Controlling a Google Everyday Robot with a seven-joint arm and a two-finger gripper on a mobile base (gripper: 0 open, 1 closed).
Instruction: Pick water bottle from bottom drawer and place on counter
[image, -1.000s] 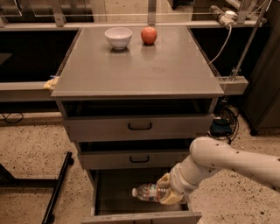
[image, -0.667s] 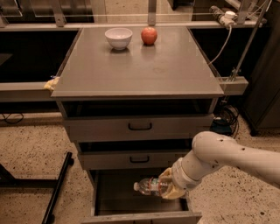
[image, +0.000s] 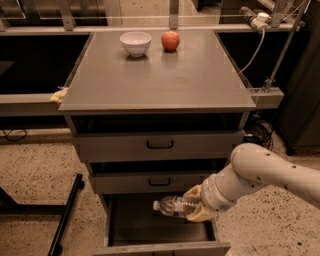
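Water bottle (image: 169, 206) lies sideways, clenched by gripper (image: 194, 206), over open bottom drawer (image: 142, 227).

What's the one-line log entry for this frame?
gripper: shut on water bottle | position: over open bottom drawer | counter: bowl, apple

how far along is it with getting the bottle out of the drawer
Done: the deep grey metal bottom drawer stands open, and the gripper, over its inside, is shut on the small clear plastic water bottle, held sideways. In hand: lifting it clear. Left: setting it on the flat grey counter, where a white bowl and red apple sit at the back.
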